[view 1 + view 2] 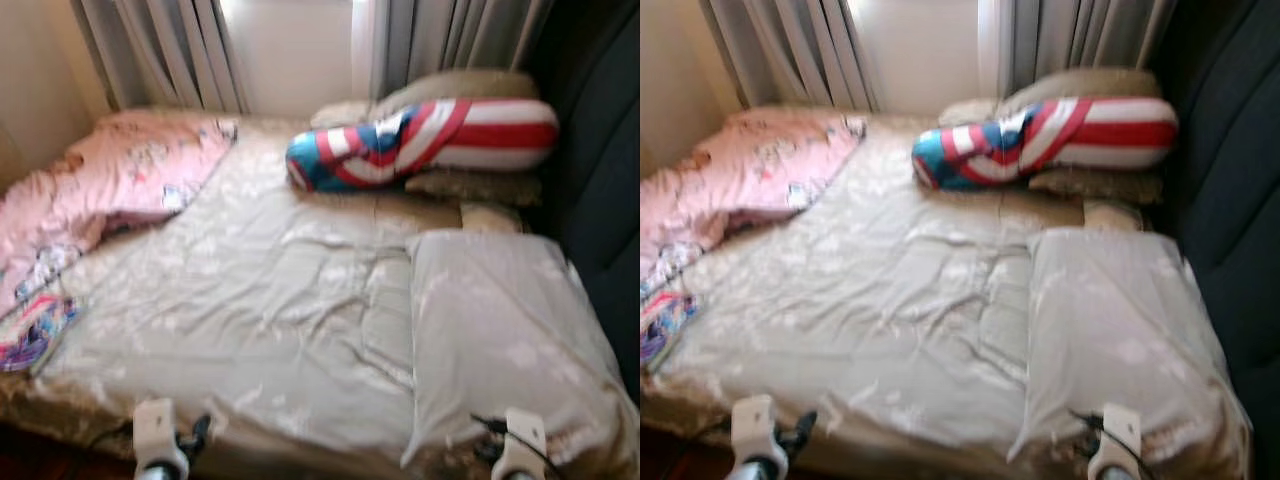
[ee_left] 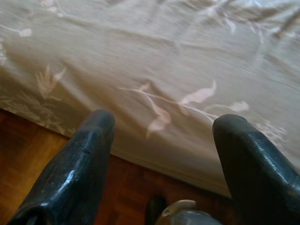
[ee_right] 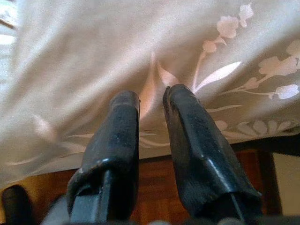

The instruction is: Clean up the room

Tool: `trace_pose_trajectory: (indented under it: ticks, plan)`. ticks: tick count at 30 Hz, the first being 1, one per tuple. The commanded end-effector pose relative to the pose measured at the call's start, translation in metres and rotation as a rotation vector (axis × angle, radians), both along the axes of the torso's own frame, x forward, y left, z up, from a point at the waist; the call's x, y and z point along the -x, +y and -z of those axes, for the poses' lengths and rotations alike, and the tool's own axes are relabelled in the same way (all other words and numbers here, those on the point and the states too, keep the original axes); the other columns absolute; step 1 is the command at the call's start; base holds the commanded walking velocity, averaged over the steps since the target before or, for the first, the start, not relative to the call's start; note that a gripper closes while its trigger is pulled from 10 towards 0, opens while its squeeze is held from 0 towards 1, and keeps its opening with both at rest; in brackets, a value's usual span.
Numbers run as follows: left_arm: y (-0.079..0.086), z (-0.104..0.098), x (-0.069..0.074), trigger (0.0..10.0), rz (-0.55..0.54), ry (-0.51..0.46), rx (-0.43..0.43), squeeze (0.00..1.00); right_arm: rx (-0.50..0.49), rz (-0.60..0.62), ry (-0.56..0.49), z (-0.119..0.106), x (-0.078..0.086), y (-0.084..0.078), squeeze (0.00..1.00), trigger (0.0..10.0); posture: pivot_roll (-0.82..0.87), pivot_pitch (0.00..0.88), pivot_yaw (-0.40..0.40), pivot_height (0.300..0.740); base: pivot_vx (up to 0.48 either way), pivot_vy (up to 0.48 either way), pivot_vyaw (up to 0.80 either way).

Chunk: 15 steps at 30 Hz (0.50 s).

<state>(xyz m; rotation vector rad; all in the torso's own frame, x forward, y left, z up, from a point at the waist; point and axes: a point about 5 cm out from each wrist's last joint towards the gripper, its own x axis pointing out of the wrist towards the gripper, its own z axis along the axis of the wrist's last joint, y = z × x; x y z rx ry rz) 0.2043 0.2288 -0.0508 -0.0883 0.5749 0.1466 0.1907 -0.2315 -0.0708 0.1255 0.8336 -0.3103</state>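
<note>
A bed (image 1: 300,300) with a creased beige floral sheet lies before me. A crumpled pink blanket (image 1: 120,175) covers its far left corner. A red, white and blue striped bolster (image 1: 420,140) rests on beige pillows (image 1: 480,185) at the head. A beige folded cover (image 1: 500,340) sits on the near right part. My left gripper (image 2: 161,122) is open at the bed's near edge, with sheet beyond its fingers. My right gripper (image 3: 151,96) is shut, tips against the floral fabric at the near right corner.
Grey curtains (image 1: 170,50) hang behind the bed around a bright window. A dark upholstered panel (image 1: 600,180) runs along the right side. A colourful cloth (image 1: 35,330) lies at the bed's left edge. Wooden floor (image 2: 28,154) shows under the bed's near edge.
</note>
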Motion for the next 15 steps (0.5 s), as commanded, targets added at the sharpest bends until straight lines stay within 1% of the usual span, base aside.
trace_pose_trajectory:
  ticks: [1,2,5,7,9,10,11,15]
  plan:
    - [-0.004,0.003,-0.001,10.0,0.025,0.034,-0.007,0.0,-0.024,0.005,0.036,0.006,0.007,0.006,0.0,10.0,0.03,0.0,-0.022,0.74,0.0,0.0,0.0]
    - [-0.004,0.003,-0.001,10.0,0.025,0.034,-0.007,0.0,-0.024,0.005,0.036,0.006,0.007,0.006,0.0,10.0,0.03,0.0,-0.022,0.74,0.0,0.0,0.0]
    - [-0.005,0.007,0.003,10.0,0.027,0.076,-0.003,0.0,-0.043,-0.022,0.05,0.009,0.009,0.015,0.0,10.0,0.02,0.0,-0.019,0.74,0.0,0.0,0.0]
    - [-0.005,0.009,0.005,10.0,0.028,0.092,-0.003,0.0,-0.046,-0.029,0.051,0.009,0.01,0.018,0.0,10.0,0.02,0.0,-0.016,0.74,0.0,0.0,0.0]
    - [-0.005,0.013,0.011,10.0,0.024,0.126,-0.002,0.0,-0.045,-0.037,0.06,0.01,0.01,0.02,0.0,10.0,0.01,0.0,-0.01,0.74,0.0,0.0,0.0]
    - [-0.003,0.017,0.017,10.0,0.022,0.158,-0.005,0.0,-0.042,-0.042,0.078,0.012,0.012,0.021,0.0,10.0,0.0,0.0,-0.006,0.74,0.0,0.0,0.0]
    - [-0.001,0.02,0.022,10.0,0.015,0.182,-0.004,0.0,-0.06,-0.042,0.087,0.013,0.014,0.024,0.0,10.0,0.0,0.0,-0.004,0.74,0.0,0.0,0.0]
    - [0.004,0.025,0.033,10.0,0.002,0.229,-0.002,0.0,-0.071,-0.064,0.099,0.015,0.016,0.028,0.0,10.0,0.0,0.0,-0.002,0.74,0.0,0.0,0.0]
